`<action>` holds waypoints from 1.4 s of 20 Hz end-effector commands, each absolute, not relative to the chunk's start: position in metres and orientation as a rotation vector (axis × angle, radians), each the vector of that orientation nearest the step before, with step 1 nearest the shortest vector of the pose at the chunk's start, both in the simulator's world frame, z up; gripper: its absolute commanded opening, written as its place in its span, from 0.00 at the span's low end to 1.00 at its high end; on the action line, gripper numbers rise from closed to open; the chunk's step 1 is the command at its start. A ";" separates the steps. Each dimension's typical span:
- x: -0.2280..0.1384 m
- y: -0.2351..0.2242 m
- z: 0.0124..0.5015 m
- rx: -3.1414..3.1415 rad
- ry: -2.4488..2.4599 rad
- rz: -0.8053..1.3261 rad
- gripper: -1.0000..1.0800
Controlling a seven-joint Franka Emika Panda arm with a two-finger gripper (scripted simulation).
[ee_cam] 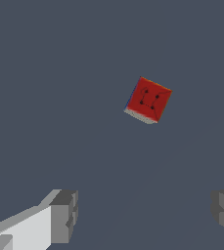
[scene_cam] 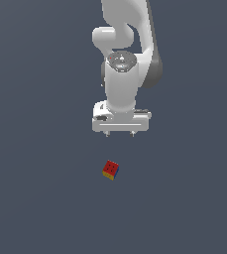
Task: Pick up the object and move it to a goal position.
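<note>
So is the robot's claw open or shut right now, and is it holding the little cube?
Gripper: open, fingers spread wide apart, holding nothing. The cube lies on the floor, apart from the fingers and not between them.

We count one cube (scene_cam: pixel 111 169), one white arm (scene_cam: pixel 125 64), one gripper (scene_cam: pixel 120 134) with two fingers (ee_cam: pixel 64 215).

The arm (scene_cam: pixel 127 59) is glossy white, built of rounded, tube-like links with dark grey bands at the joints. A round grey disc with small red marks caps the wrist joint (scene_cam: pixel 121 61). Below it sits a wide, flat white gripper (scene_cam: pixel 120 134) body with two short grey studs underneath. In the wrist view its fingers (ee_cam: pixel 64 216) are blocky grey pads on a white mount.
</note>
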State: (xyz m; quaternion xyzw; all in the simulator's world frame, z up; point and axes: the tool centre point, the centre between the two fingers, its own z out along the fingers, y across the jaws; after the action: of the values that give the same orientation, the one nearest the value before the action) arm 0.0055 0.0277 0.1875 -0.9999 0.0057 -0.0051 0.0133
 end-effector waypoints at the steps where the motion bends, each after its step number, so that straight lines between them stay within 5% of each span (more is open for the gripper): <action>1: 0.006 0.027 0.187 -3.116 0.005 -0.016 0.96; 28: 0.055 0.012 0.137 -3.019 -0.875 -0.001 0.96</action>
State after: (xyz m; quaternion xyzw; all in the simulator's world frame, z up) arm 0.0516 0.0130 0.1413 -0.9662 -0.2579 -0.0007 -0.0004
